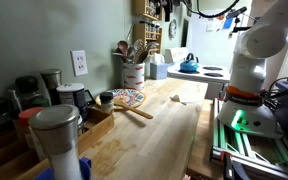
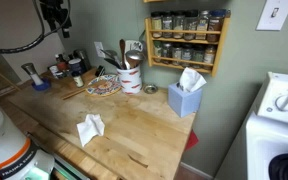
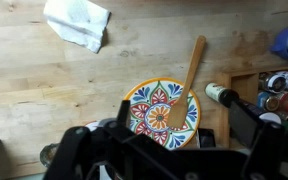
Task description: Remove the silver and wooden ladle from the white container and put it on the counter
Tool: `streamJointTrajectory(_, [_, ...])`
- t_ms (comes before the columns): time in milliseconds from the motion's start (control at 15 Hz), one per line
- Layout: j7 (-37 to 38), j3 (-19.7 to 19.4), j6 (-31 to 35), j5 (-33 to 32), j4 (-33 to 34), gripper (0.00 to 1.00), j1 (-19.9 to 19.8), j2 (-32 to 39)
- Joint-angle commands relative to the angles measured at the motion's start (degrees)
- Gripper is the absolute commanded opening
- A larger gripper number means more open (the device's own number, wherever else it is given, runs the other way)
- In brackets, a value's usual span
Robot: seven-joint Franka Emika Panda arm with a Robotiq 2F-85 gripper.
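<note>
The white container (image 2: 131,79) stands at the back of the counter (image 2: 134,130) by the wall, also in an exterior view (image 1: 133,74). Several utensils stick up out of it. A pale metal head (image 2: 134,47) among them looks like the ladle, but it is too small to be sure. My gripper (image 2: 55,18) hangs high above the counter, left of the container and well apart from it. In the wrist view the gripper (image 3: 184,122) looks straight down, its fingers spread and empty. The container is mostly hidden behind the gripper in the wrist view.
A colourful plate (image 3: 160,108) with a wooden spatula (image 3: 188,75) across it lies under the gripper. A crumpled tissue (image 3: 79,22) lies on the counter. A blue tissue box (image 2: 187,98), a spice rack (image 2: 187,40) and a steel canister (image 1: 57,135) stand around.
</note>
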Motion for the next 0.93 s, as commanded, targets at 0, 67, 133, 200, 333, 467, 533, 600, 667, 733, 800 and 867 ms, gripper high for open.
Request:
streamJointTrajectory(0, [-0.3, 0.4, -0.1, 0.2, 0.1, 1.0, -0.6, 0.1])
streamJointTrajectory(67, [-0.3, 0.4, -0.1, 0.2, 0.1, 1.0, -0.6, 0.1])
streamJointTrajectory(133, [-0.3, 0.4, -0.1, 0.2, 0.1, 1.0, -0.6, 0.1])
streamJointTrajectory(200, [-0.3, 0.4, -0.1, 0.2, 0.1, 1.0, -0.6, 0.1])
streamJointTrajectory(333, [-0.9, -2.5, 1.3, 2.0, -0.1, 1.0, -1.9, 0.7])
streamJointTrajectory(467, [-1.8, -5.9, 2.0, 3.9, -0.4, 1.0, -3.8, 1.5])
streamJointTrajectory(533, [-2.9, -8.4, 2.9, 5.2, -0.8, 1.0, -5.0, 2.1])
streamJointTrajectory(600, [-4.0, -10.6, 3.1, 6.3, -0.9, 1.0, -6.1, 2.8])
streamJointTrajectory(667, [-6.1, -13.1, 3.0, 7.9, -0.9, 1.0, -7.0, 3.6])
streamJointTrajectory(733, [-7.6, -15.3, 3.9, 9.3, -1.5, 1.0, -8.2, 4.5])
streamJointTrajectory(800, [-9.5, -17.4, 4.3, 11.2, -1.8, 1.0, -9.1, 5.3])
streamJointTrajectory(867, [-10.9, -19.2, 6.3, 12.9, -2.6, 1.0, -10.3, 6.5])
